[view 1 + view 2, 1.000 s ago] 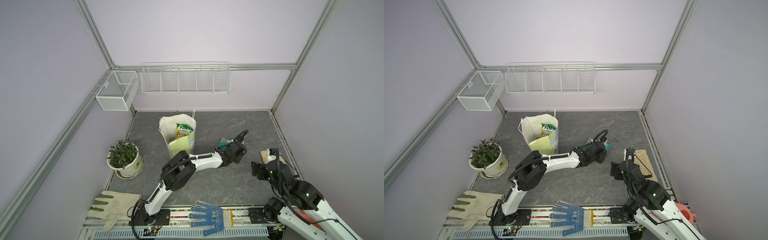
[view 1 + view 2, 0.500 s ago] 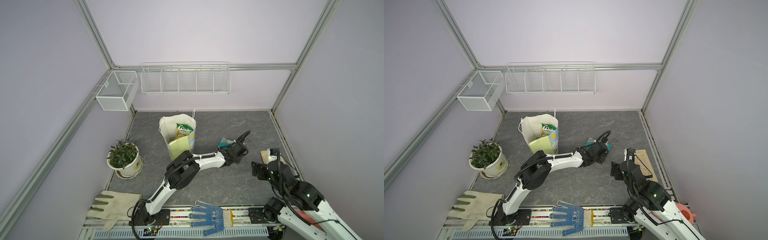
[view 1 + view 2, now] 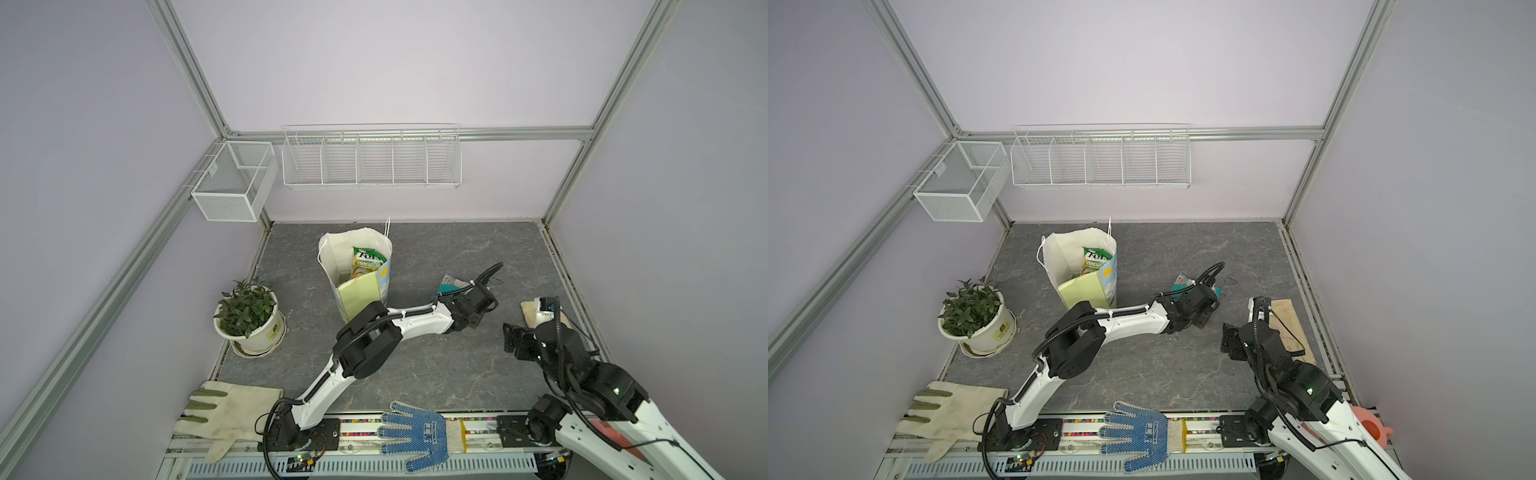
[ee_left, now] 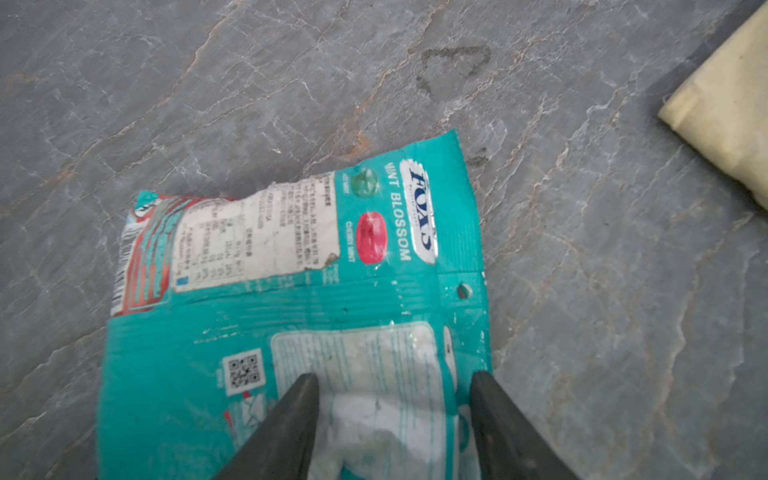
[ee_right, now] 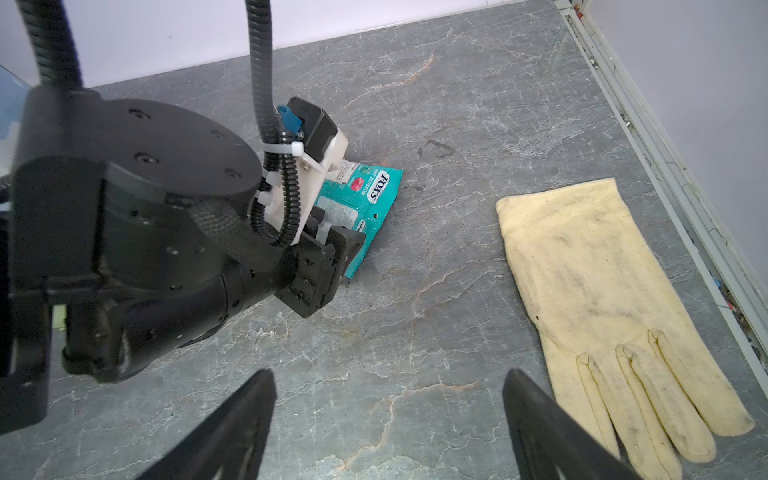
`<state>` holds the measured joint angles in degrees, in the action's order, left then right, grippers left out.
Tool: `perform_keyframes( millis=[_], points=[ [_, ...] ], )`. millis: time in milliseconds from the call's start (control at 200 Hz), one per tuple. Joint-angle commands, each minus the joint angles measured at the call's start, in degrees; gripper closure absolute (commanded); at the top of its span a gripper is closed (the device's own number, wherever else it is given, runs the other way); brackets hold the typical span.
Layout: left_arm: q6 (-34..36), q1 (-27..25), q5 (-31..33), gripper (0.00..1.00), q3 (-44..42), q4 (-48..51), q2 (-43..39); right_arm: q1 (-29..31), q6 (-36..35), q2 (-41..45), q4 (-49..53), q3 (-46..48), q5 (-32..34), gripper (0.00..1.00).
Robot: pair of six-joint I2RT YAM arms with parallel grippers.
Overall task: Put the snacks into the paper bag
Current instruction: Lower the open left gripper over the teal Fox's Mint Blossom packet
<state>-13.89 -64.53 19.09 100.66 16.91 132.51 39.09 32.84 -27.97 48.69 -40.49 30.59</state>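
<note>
Across the grey stone-look table (image 3: 415,374), read as a clock face in both top views with the back wall at twelve, my left arm (image 3: 415,322) is the largest thing. It climbs from its base at seven, folds at the elbow near the middle, and stretches low toward two. My right arm (image 3: 561,349) rises from five and bends forward, its wrist between three and four, apart from the other arm.

On the back wall hangs a long wire basket (image 3: 371,160), with a smaller mesh basket (image 3: 230,187) on the side wall at ten. The paper bag (image 3: 359,295) stands upright and open at eleven. A green snack packet (image 3: 366,262) stands on end inside it against the white inner face; what lies deeper I cannot tell. A potted plant (image 3: 245,307) sits at nine, and a cream glove (image 5: 602,291) lies flat at three.

The teal packet (image 4: 374,291) lies flat on the table at two, printed back up, outside the bag. My left gripper (image 4: 394,376) is down at it with jaws spread. One fingertip (image 4: 301,401) is on or just over the packet's face, I cannot tell which, and the other stands at its edge. My right gripper (image 5: 390,374) hangs above bare table, jaws wide apart.
</note>
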Motion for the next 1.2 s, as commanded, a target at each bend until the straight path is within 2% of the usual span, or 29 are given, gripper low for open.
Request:
perform_keyframes(
  millis=[0, 255, 535, 615, 775, 1200],
  points=[
    [-1.32, -0.37, 0.13, 0.4, 1.04, 4.28, 1.77, -0.27, 0.82, 0.1, 0.18, 0.94, 0.17, 0.11],
    [-1.17, -3.12, 7.45, 0.38, 2.59, 5.97, 3.62, -0.29, 0.88, 0.29, 0.27, 1.11, 0.27, 0.12],
    [-1.36, -3.52, 9.81, 0.41, 6.87, 10.6, 6.85, -0.25, 1.05, 0.24, 0.35, 1.03, 0.36, 0.12],
    [-1.3, -3.53, 10.34, 0.47, 6.83, 10.52, 6.97, -0.24, 1.13, 0.53, 0.62, 1.03, 0.46, 0.12],
    [-1.01, -3.52, 11.48, 0.67, 6.35, 10.47, 6.89, -0.25, 1.33, 0.89, 0.62, 1.03, 0.59, 0.12],
    [0.18, -3.59, 12.2, 0.86, 3.93, 8.86, 4.04, -0.33, 1.63, 1.11, 1.15, 0.68, 0.36, 0.12]
  ],
)
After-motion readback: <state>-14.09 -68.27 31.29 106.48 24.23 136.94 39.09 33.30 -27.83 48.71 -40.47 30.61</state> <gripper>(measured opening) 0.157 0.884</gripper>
